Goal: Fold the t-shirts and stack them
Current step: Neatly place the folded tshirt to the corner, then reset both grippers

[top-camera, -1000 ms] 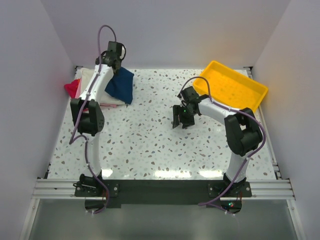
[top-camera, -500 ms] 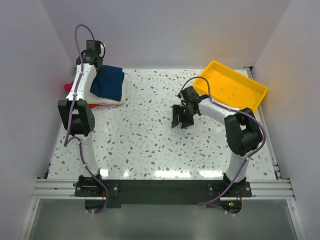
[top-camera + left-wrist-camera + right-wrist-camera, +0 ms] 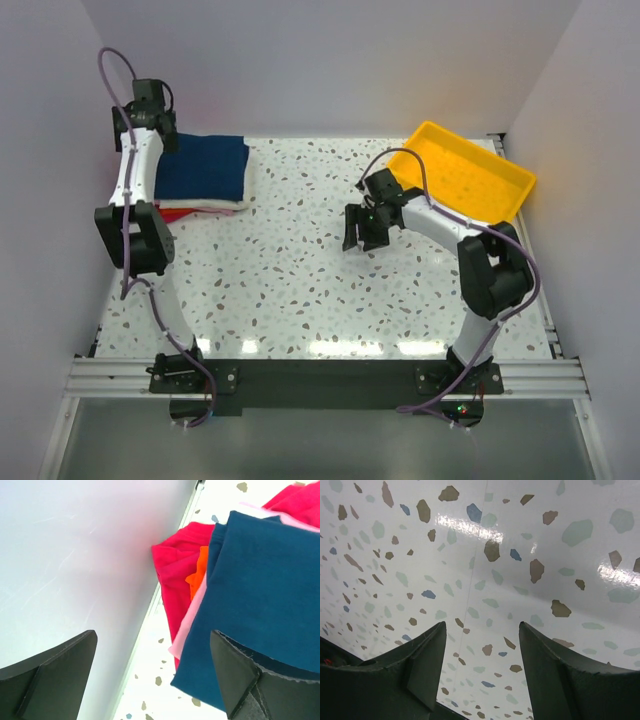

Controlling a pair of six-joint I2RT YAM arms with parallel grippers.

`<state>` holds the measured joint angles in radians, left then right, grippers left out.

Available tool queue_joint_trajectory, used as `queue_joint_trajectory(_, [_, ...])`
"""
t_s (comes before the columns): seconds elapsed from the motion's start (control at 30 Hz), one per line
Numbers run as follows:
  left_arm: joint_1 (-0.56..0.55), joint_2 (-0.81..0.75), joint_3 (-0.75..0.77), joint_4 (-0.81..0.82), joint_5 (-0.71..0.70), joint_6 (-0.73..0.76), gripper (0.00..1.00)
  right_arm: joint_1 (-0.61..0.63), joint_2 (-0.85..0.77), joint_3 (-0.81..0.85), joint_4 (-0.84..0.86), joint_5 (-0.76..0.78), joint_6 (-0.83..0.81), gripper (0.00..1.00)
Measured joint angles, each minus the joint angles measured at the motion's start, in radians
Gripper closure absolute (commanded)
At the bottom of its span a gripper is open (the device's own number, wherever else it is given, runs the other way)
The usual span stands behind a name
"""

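Observation:
The navy t-shirt (image 3: 205,168) lies folded flat on top of the stack of t-shirts at the table's back left; a cream edge (image 3: 218,206) and a red edge (image 3: 172,213) show beneath it. My left gripper (image 3: 160,132) hangs open at the stack's left end beside the wall, holding nothing. The left wrist view has the navy shirt (image 3: 265,580) over pink (image 3: 192,625) and red (image 3: 175,575) layers, with the left gripper (image 3: 152,640) spread wide, one finger (image 3: 235,675) over the navy cloth. My right gripper (image 3: 365,230) (image 3: 482,627) stands open and empty above bare tabletop.
A yellow plastic tray (image 3: 505,175) sits at the back right. The left wall (image 3: 75,555) stands close beside the left gripper and the stack. Speckled tabletop (image 3: 300,280) stretches between the two arms.
My left gripper has opened and let go of the navy shirt, then swung left toward the wall. The shirt now lies flat on the stack. The right arm has hardly moved.

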<state>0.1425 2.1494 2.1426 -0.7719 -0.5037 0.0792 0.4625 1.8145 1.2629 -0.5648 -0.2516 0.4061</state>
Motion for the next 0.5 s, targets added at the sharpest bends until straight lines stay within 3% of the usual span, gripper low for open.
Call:
queue_joint_trajectory(0.2, [-0.021,-0.203,-0.226,0.064,0.042,-0.098,0.0,0.0,-0.042,-0.008,0.029,0.022,-0.006,0.36])
queue_joint_trajectory(0.37, [-0.091,-0.519,-0.615,0.237,0.127,-0.188,0.0,0.0,-0.089,-0.047,0.066,0.056,-0.005,0.36])
queue_joint_trajectory(0.5, [-0.245,-0.743,-0.911,0.394,0.147,-0.308,0.0,0.0,-0.127,-0.062,0.106,0.093,-0.005,0.35])
